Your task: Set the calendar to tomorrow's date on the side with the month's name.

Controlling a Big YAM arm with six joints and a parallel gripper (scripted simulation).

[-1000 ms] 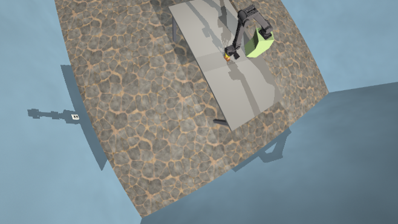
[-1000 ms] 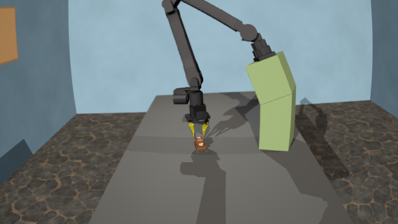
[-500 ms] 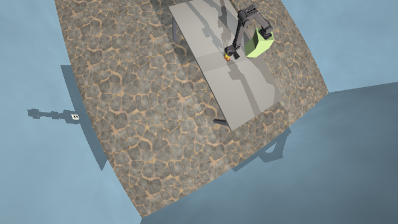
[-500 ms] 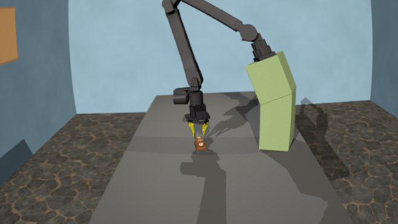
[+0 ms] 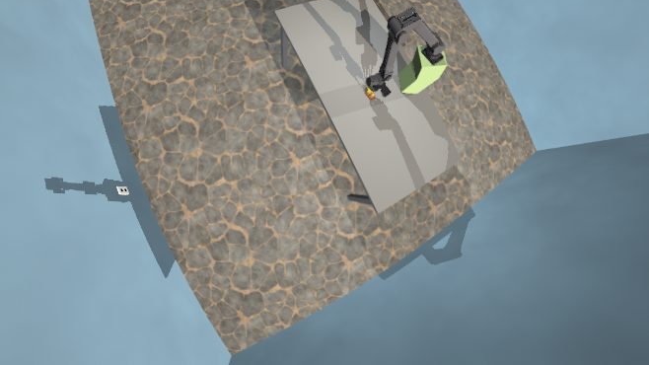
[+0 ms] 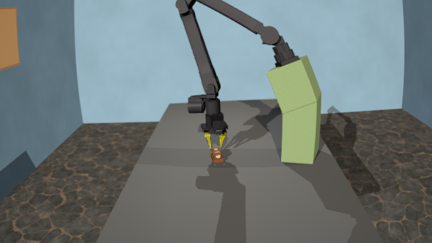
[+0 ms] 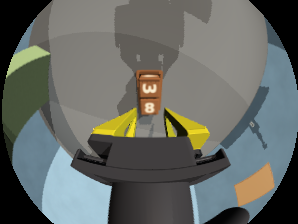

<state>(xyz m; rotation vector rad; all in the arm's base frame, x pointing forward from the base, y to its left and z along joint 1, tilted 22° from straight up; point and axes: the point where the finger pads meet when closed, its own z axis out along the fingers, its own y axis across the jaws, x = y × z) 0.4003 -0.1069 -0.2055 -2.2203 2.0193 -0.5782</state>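
Grey table (image 5: 395, 156) is stretching diagonally through the upper middle of the top view, sitting on cobbled floor (image 5: 222, 156); the dark arm (image 5: 390, 52) is reaching from a green pedestal (image 5: 421, 74) near the table's right edge down to the calendar (image 5: 370, 94), which is showing only as a small orange-brown speck at mid-table, too small to read. Exterior view: the arm is arching high from the pedestal (image 6: 300, 110) at right of centre and pointing the gripper (image 6: 215, 141) straight down at frame centre; its yellow fingers (image 6: 207, 139) are standing partly open, holding nothing, hovering just above the calendar (image 6: 217, 156), apart from it. The brown tray (image 6: 218, 160) is lying flat on the table (image 6: 184, 196) with two cubes (image 6: 216, 153) in it side by side. Wrist view: the cubes (image 7: 149, 96) are appearing stacked up the frame centre, just beyond the yellow fingers; the nearer one is showing an 8, the farther a mark I cannot read for certain.
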